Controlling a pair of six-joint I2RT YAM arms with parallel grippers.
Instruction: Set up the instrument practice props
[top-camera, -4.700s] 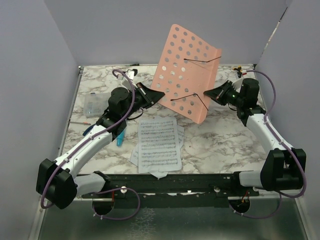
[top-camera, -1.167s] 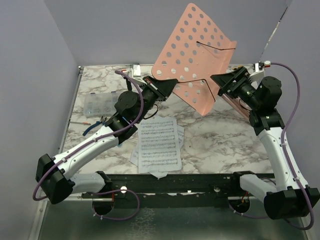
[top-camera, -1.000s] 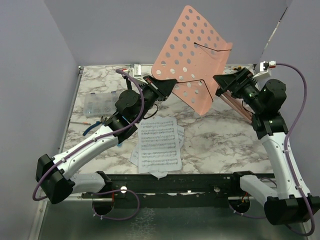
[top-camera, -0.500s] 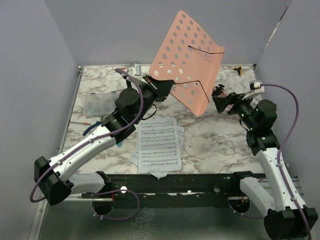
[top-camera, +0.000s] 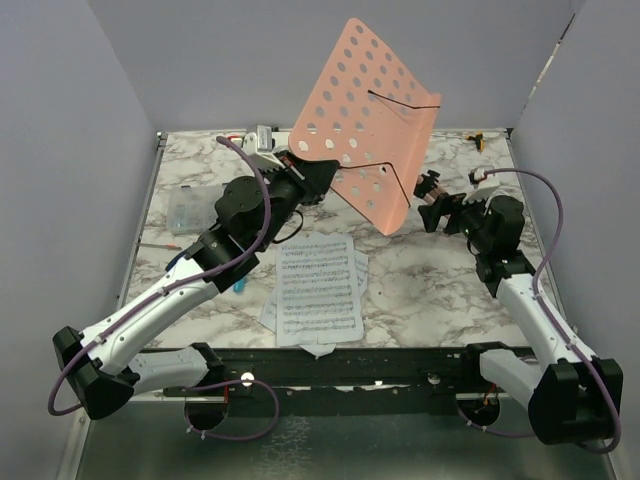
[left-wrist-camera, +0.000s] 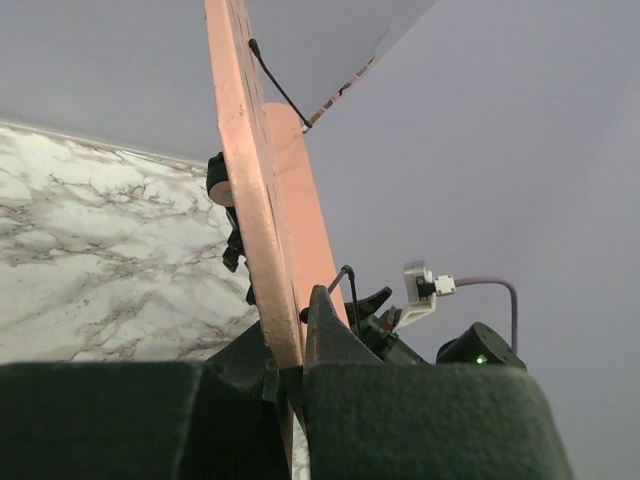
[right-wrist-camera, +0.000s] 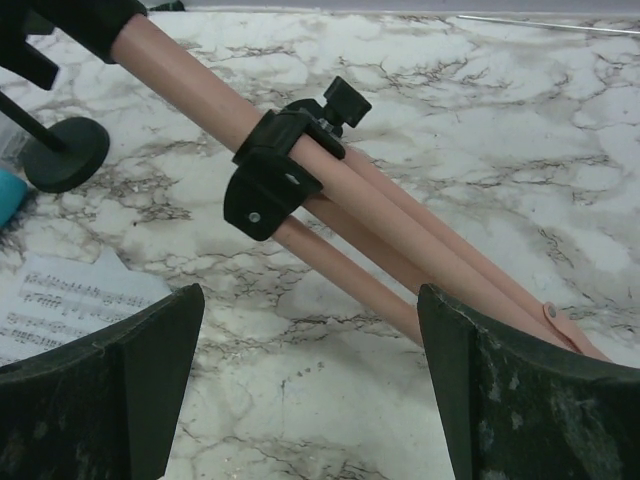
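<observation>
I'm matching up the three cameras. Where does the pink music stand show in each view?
Top external: pink music stand, its perforated face raised at upper centre.
Left wrist: panel seen edge-on, running from the top into the shut left gripper.
Right wrist: only its folded legs, diagonal, with a black clamp.
Shared landmark: the marble table.

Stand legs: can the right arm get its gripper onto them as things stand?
Probably yes. The right gripper stands open facing the folded legs, with nothing between; the left gripper is shut on the panel edge, steadying it.

Clear compartment box (top-camera: 186, 210), marble tabletop (top-camera: 430, 290)
</observation>
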